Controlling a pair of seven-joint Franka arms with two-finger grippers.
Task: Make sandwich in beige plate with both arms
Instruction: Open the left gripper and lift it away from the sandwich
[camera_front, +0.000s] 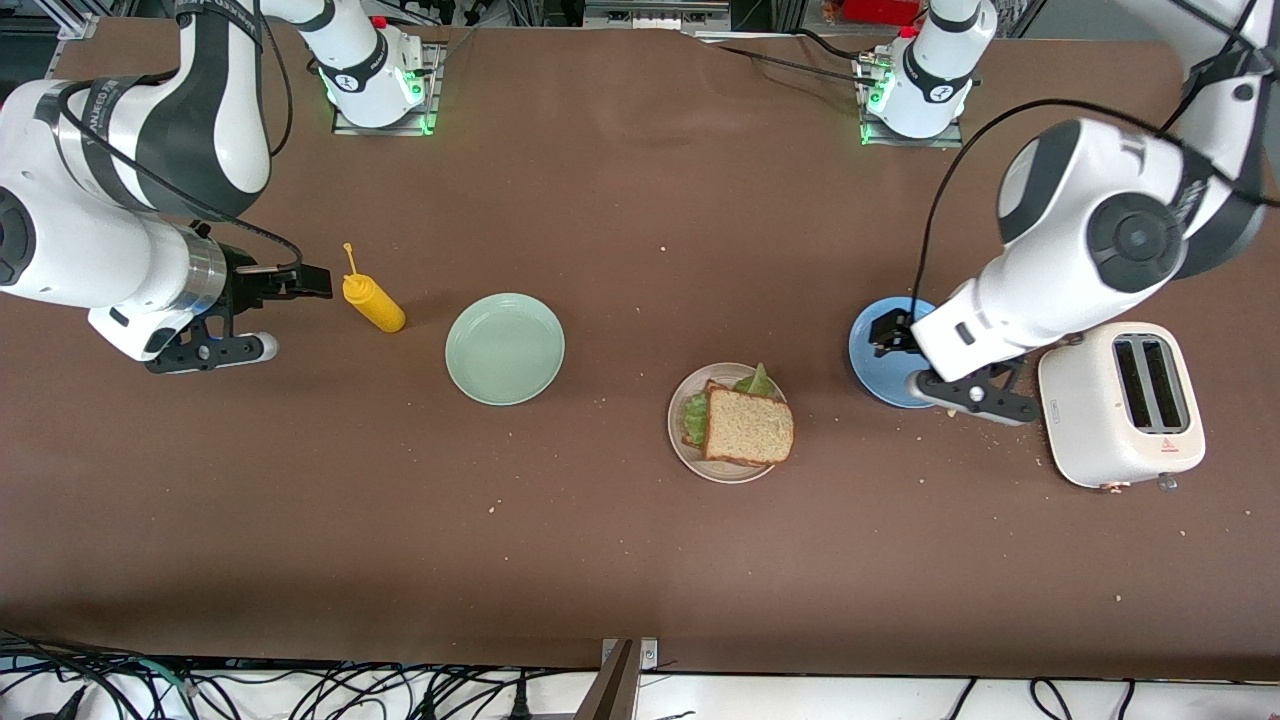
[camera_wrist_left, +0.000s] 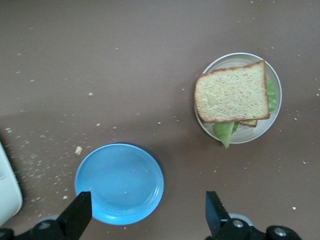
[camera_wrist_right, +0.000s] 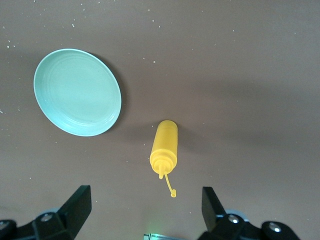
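The sandwich (camera_front: 748, 427) lies on the beige plate (camera_front: 688, 455) mid-table: a speckled bread slice on top, green lettuce poking out, a second slice's edge under it. It also shows in the left wrist view (camera_wrist_left: 232, 92) on the plate (camera_wrist_left: 261, 130). My left gripper (camera_front: 888, 335) is open and empty, up over the blue plate (camera_front: 872, 365); its own view shows it (camera_wrist_left: 147, 205) above that plate's edge (camera_wrist_left: 119, 182). My right gripper (camera_front: 300, 281) is open and empty, over bare table beside the mustard bottle (camera_front: 374, 303); its own view shows it too (camera_wrist_right: 145, 200).
A mint-green plate (camera_front: 505, 348) sits between the mustard bottle and the sandwich, also in the right wrist view (camera_wrist_right: 77, 92) with the bottle (camera_wrist_right: 164, 147). A white toaster (camera_front: 1120, 405) stands at the left arm's end, beside the blue plate. Crumbs are scattered around.
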